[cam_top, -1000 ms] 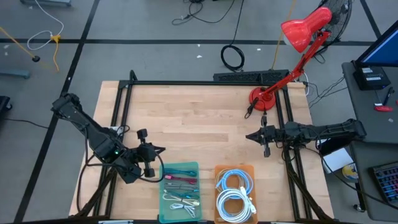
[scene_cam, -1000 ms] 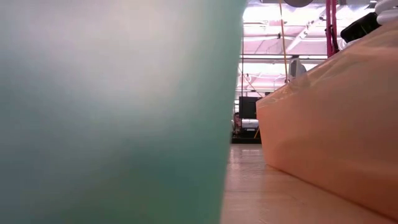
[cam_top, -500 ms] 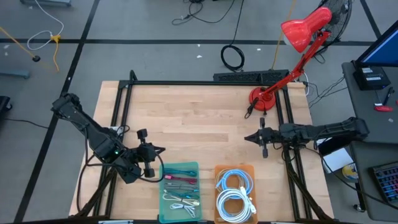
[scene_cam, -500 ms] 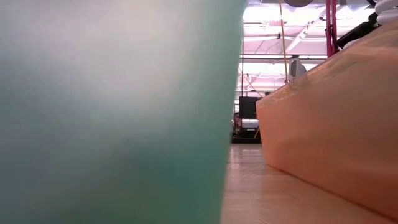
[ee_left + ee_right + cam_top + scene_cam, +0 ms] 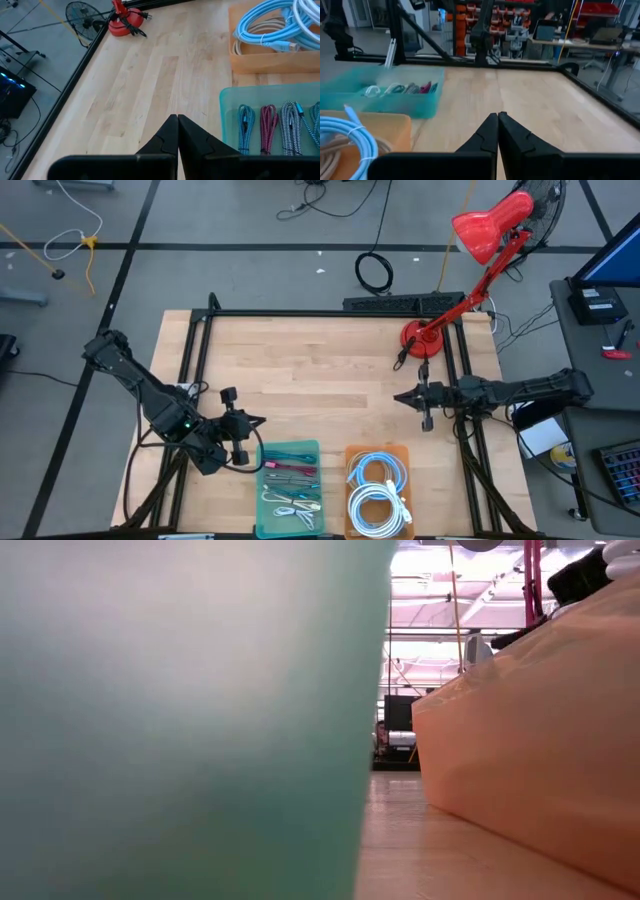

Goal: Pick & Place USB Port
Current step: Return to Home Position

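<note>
Cables are all binned, at the bottom edge of the surface (image 5: 320,370) in the high view. We count two bins, side by side.

- The green bin (image 5: 259,490) is bottom centre-left. The left wrist view shows four braided cables (image 5: 268,127) lying parallel in it: two teal, one red, one grey-white. More may be cut off at the frame edge; we cannot tell.
- The orange bin (image 5: 378,450) is just to its right. It holds three coils: the light-blue coil (image 5: 378,473) toward the upper end, the white coil (image 5: 377,508) toward the lower end and a beige one.
- The bins don't touch. The low view shows a narrow strip of bare wood between the green wall on the left and the orange wall on the right.

There are two claws, and both are empty.

- The left claw (image 5: 262,420) sits just off the green bin's upper-left corner, pointing right. Its fingers are pressed together with nothing between them.
- The right claw (image 5: 398,399) is at the right-middle of the frame, pointing left and well apart from both bins. Its fingers are also pressed together, gripping nothing.

There is one red lamp (image 5: 418,340). Its base is on the upper-right part of the surface, just above the right claw, and its head leans off beyond the corner.

The centre and upper-left of the surface are bare wood. Black rails (image 5: 300,313) frame the top and both sides. Both bins reach nearly to the bottom edge.
</note>
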